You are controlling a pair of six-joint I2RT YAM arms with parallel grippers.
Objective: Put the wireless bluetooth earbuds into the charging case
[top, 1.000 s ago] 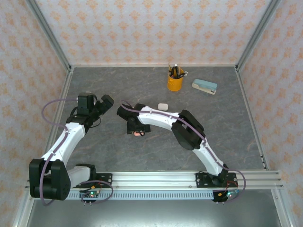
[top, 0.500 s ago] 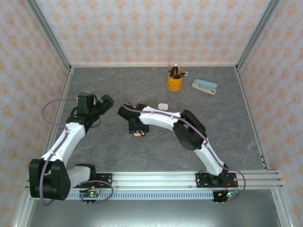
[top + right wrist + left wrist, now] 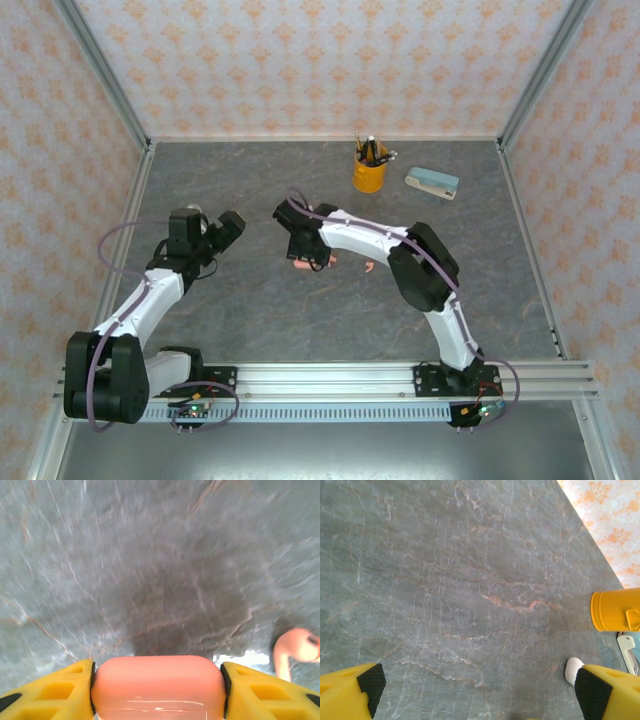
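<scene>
My right gripper (image 3: pixel 157 680) is shut on a salmon-pink, pebble-shaped charging case (image 3: pixel 157 687), with a yellow finger pressed against each end. The case hangs just above the grey table, and in the top view it (image 3: pixel 300 266) peeks out below the right gripper (image 3: pixel 310 255). A salmon-pink earbud (image 3: pixel 297 647) lies on the table just to the right of the held case, and a pink earbud (image 3: pixel 368 265) lies beside the right forearm. My left gripper (image 3: pixel 232 222) stands wide open and empty to the left, its jaws (image 3: pixel 480 687) over bare table. A white case (image 3: pixel 573 670) pokes out from behind its right finger.
A yellow pen cup (image 3: pixel 369 172) stands at the back of the table, with a pale blue-and-white stapler (image 3: pixel 432 183) to its right. The cup (image 3: pixel 615 610) also shows at the right edge of the left wrist view. Patterned walls enclose the grey marbled table (image 3: pixel 250 320).
My right gripper closed on the pink case and moved right and away with it, and its arm now covers the white case in the top view. The left arm shifted slightly.
</scene>
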